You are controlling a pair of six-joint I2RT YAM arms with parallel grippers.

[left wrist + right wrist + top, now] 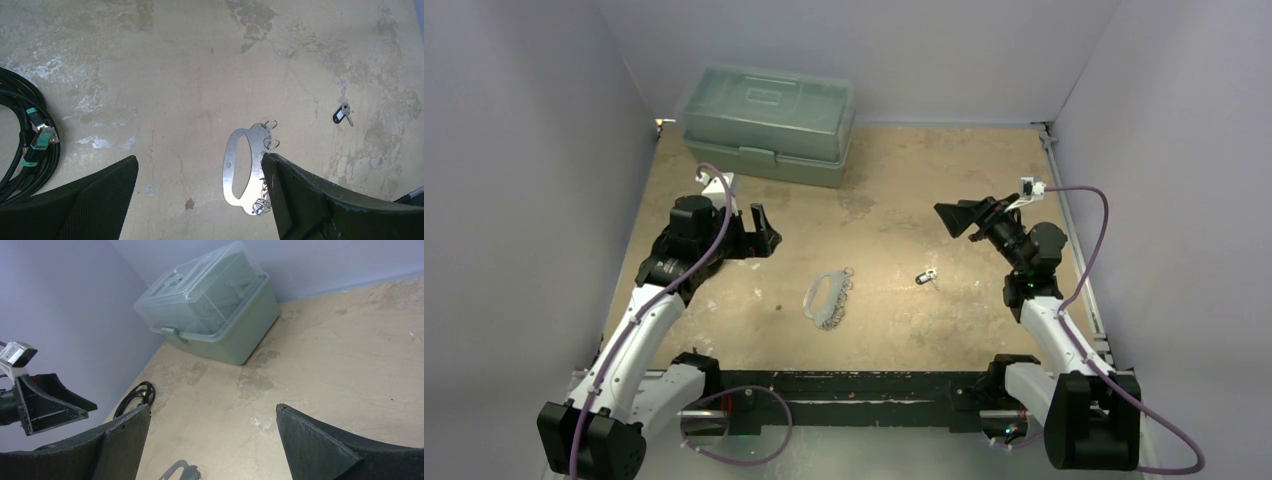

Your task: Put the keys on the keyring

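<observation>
The keyring (825,298), a thin silvery oval loop with small rings along one edge, lies flat on the table's middle. It shows in the left wrist view (246,170) and its tip shows in the right wrist view (182,471). The keys (926,276), tiny and silvery with a dark head, lie to its right, also seen in the left wrist view (343,114). My left gripper (759,226) is open and empty, raised left of the keyring. My right gripper (956,216) is open and empty, raised above and behind the keys.
A grey-green lidded plastic box (770,122) stands at the back left, also in the right wrist view (212,304). A black coiled cable (25,140) lies at the left edge. Purple walls close in the sides and back.
</observation>
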